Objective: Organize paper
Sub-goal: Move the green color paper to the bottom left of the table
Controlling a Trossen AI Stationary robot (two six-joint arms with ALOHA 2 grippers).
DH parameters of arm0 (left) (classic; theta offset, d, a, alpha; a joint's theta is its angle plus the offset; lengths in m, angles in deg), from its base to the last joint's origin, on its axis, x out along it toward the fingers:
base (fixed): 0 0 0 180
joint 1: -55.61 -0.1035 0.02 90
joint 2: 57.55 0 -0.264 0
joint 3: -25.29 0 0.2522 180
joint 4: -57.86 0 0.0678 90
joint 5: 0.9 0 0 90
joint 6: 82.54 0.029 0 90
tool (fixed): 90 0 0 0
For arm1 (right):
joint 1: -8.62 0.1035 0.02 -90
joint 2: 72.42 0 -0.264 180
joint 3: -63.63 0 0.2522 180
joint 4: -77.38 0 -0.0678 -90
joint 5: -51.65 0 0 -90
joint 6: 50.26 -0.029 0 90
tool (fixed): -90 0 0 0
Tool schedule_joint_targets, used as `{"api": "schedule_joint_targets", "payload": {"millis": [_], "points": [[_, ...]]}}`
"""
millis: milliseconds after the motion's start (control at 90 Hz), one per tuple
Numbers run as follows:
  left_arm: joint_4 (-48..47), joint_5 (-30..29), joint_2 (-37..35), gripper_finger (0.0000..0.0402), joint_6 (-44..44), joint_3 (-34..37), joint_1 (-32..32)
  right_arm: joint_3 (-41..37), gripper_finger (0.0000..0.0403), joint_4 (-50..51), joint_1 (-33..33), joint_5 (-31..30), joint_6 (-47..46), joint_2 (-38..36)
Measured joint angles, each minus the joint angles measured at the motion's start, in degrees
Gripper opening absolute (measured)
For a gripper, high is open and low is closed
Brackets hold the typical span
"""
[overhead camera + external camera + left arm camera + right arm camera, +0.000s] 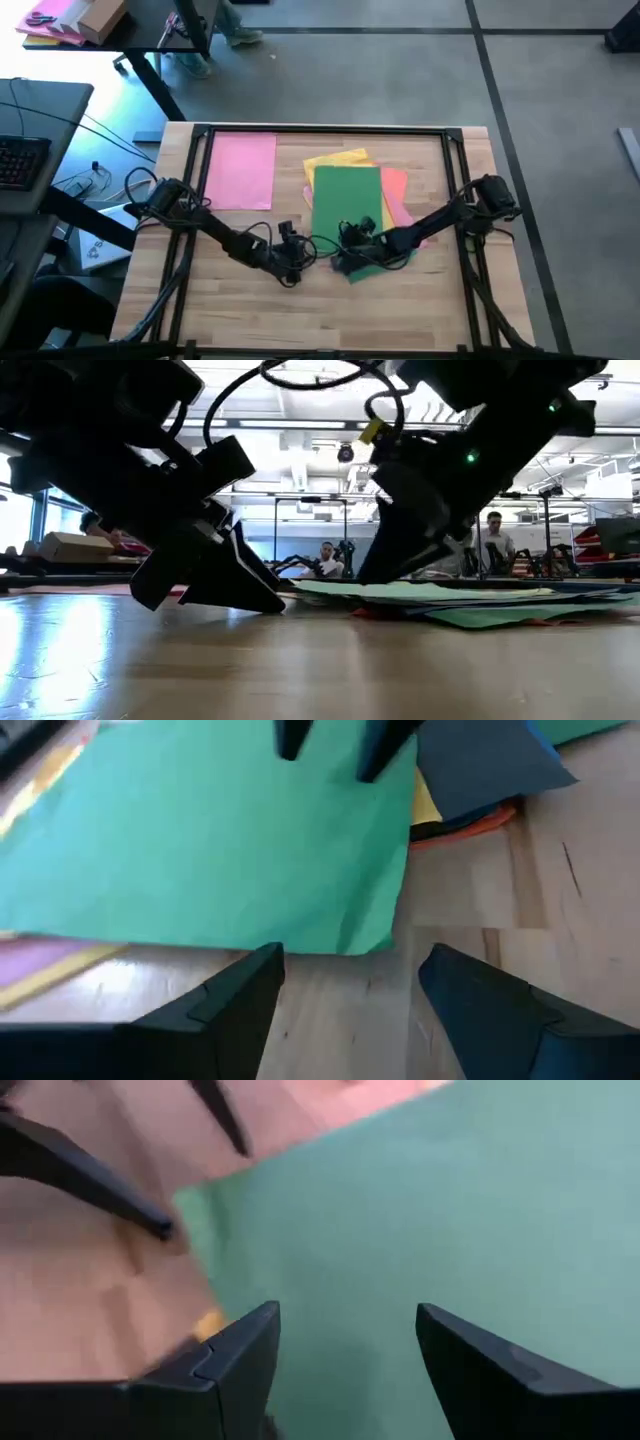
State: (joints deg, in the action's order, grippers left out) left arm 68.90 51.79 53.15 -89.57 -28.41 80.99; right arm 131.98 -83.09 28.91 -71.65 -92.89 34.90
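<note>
Paper: green sheet (347,205) tops a messy stack at centre-right of the high view, with yellow (335,158), orange (396,185) and a dark blue sheet (485,765) sticking out under it. Right gripper (350,240) sits over the green sheet's lower end, jaws spread, nothing between them; right wrist view shows green paper filling the gap. Left gripper (292,262) is low on bare desk (230,300) just left of the stack's lower left corner, jaws parted and empty; left wrist view shows the green sheet's corner just ahead of them. Low view: both grippers tipped down close to the desk, stack lying flat at right. Pink sheet (240,170) lies alone, flat, upper left of the desk, apart from the stack. Beyond the desk, upper left of frame, a pink-and-yellow bundle (48,22) with a cardboard box (100,17). People (325,558) in the room behind.
</note>
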Motion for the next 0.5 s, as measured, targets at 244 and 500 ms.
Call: {"api": "schedule_joint_targets", "payload": {"millis": [244,500], "points": [[0.81,-6.79,-0.06,0.0236,12.63,-0.13,1.82,0.02,0.0222,2.47,0.34,-0.5,-5.1,-0.83],[3.19,-8.74,-0.45,0.0236,36.0,-0.26,1.42,0.02,0.0222,3.18,-3.04,4.73,-7.08,-0.29]]}}
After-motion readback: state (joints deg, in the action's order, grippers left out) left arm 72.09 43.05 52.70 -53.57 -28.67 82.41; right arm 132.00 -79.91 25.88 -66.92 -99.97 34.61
